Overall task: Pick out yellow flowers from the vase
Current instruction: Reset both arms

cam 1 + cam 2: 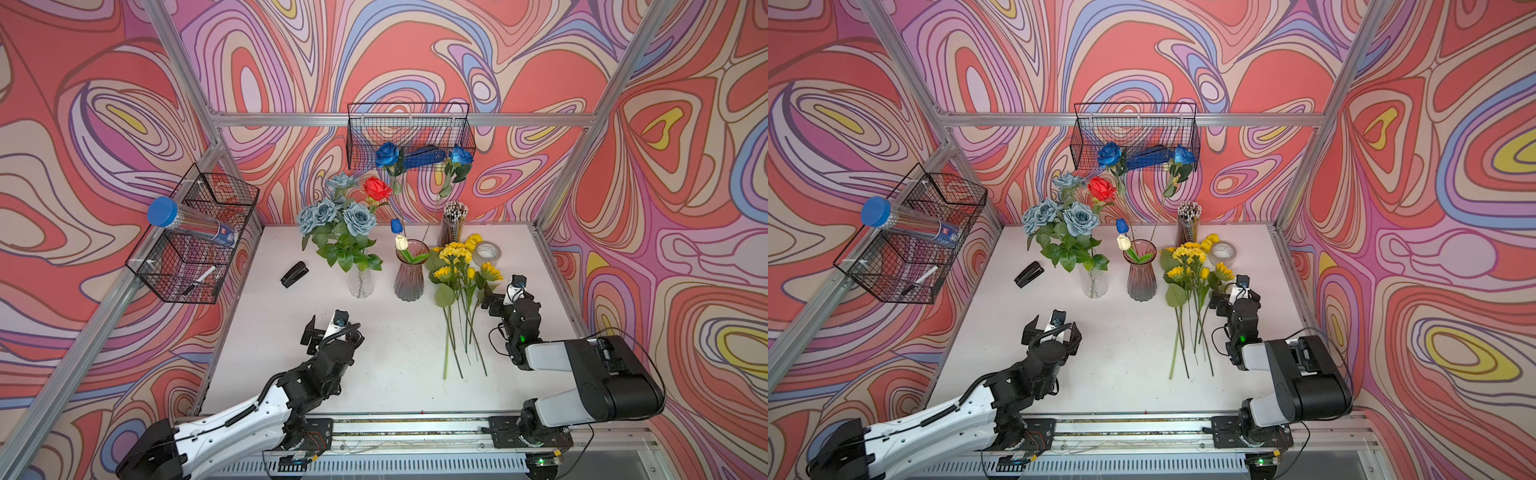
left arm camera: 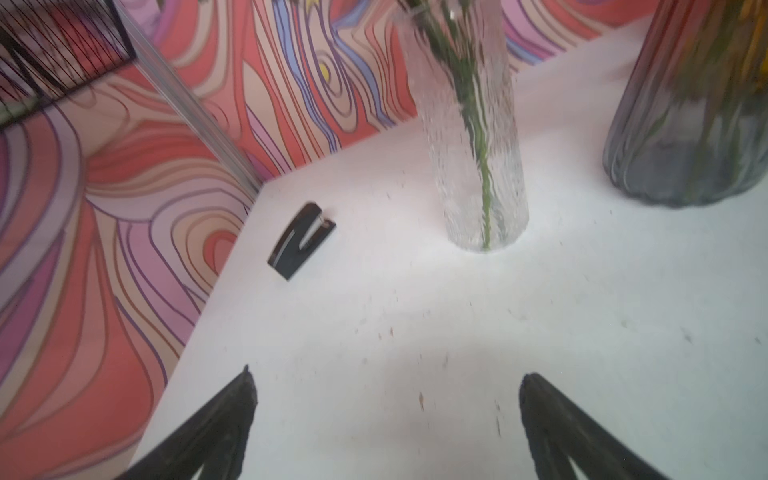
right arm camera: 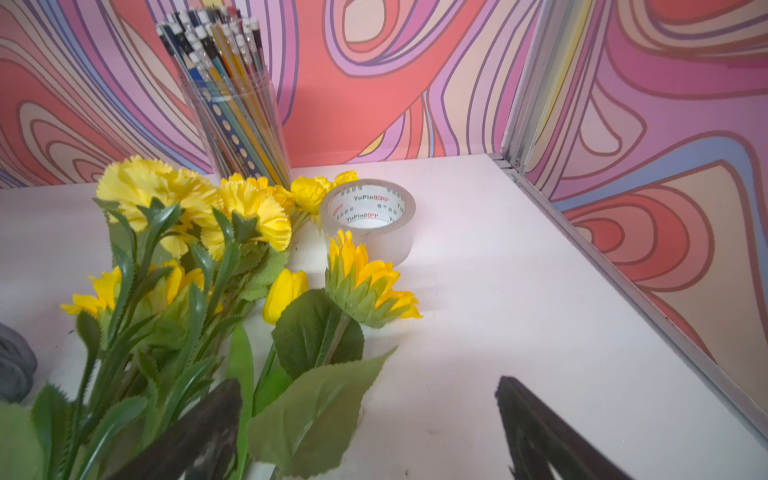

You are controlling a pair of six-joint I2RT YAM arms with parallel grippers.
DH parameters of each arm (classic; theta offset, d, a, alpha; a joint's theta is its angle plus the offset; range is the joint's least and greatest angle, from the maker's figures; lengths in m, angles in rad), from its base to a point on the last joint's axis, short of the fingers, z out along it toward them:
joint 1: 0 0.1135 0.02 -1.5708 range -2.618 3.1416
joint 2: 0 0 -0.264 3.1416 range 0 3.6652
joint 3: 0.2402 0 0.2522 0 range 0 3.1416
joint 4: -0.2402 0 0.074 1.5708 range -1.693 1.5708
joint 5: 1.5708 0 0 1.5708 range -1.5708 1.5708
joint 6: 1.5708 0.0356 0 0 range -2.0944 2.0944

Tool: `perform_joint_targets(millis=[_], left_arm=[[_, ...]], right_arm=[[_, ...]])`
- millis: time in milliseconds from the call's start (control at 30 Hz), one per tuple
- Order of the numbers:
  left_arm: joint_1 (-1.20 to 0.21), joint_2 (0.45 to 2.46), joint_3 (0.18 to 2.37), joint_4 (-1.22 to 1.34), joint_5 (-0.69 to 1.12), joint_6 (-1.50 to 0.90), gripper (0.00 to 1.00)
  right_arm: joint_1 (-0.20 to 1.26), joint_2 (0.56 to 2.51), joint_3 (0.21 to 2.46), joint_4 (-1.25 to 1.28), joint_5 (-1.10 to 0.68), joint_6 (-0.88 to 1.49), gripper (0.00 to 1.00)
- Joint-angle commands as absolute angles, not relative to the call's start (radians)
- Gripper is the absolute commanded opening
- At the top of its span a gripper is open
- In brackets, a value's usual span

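yellow flowers [image 1: 457, 266] lie flat in a loose bunch just left of the right gripper [image 1: 503, 296]. blooms point away from it, and green stems trail back past it. ruffled carnations [image 3: 166, 187], sunflowers [image 3: 365, 278] and a tulip [image 3: 284, 293] show. one leaf [image 3: 316, 415] shows between its spread fingers [image 3: 199, 436]. the vase [image 1: 410, 277], ribbed smoky glass, stands upright farther left.

A black stapler [image 1: 294, 274] lies near the clear vase [image 1: 360, 284], a tape roll [image 1: 487, 254] beside the pencil jar [image 1: 454, 226]
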State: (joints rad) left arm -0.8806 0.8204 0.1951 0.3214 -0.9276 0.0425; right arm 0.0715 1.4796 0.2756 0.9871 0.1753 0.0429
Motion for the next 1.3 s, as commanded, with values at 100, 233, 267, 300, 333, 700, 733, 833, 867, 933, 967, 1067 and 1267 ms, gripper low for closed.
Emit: perform_joint_targets(millis=[100, 233, 267, 300, 333, 700, 733, 833, 867, 933, 967, 1067, 1267], left_arm=[[-0.673, 0.875, 0.165, 0.791, -0.829, 0.173, 1.0], [-0.415, 0.769, 0.139, 0.644, -0.575, -0.043, 0.96], [-0.395, 0.778, 0.128, 0.677, -0.568, -0.005, 0.94], [-0.394, 0.803, 0.13, 0.699, -0.586, 0.043, 0.94], [-0.393, 0.842, 0.134, 0.727, -0.611, 0.072, 0.94], [-0.141, 1.331, 0.125, 1.174, -0.376, 0.001, 0.97], [-0.128, 1.378, 0.118, 1.248, -0.364, 0.004, 0.97], [-0.084, 1.498, 0.138, 1.325, -0.32, -0.028, 0.97], [-0.082, 1.5, 0.156, 1.297, -0.294, -0.015, 0.97], [-0.081, 1.472, 0.176, 1.212, -0.277, -0.026, 0.97], [-0.072, 1.473, 0.187, 1.188, -0.268, -0.032, 0.98], [-0.045, 1.542, 0.235, 1.153, -0.235, -0.046, 0.99], [-0.039, 1.547, 0.366, 0.921, -0.234, -0.052, 0.99]], right_arm=[[0.037, 1.59, 0.261, 1.232, 0.147, 0.031, 0.98], [0.032, 1.668, 0.257, 1.314, 0.105, 0.021, 0.98], [0.032, 1.693, 0.259, 1.332, 0.095, 0.017, 0.98], [0.031, 1.716, 0.264, 1.344, 0.084, 0.014, 0.98], [0.03, 1.733, 0.267, 1.373, 0.083, 0.01, 0.98], [0.026, 1.712, 0.295, 1.289, 0.065, 0.014, 0.99], [0.026, 1.709, 0.302, 1.27, 0.06, 0.013, 0.99], [0.025, 1.707, 0.31, 1.251, 0.046, 0.005, 0.98], [0.024, 1.707, 0.31, 1.252, 0.045, 0.006, 0.98], [0.025, 1.707, 0.312, 1.25, 0.044, 0.005, 0.98], [0.024, 1.707, 0.314, 1.248, 0.045, 0.005, 0.98], [0.025, 1.704, 0.328, 1.217, 0.039, 0.001, 0.98], [0.025, 1.702, 0.416, 1.048, 0.012, -0.009, 0.98]])
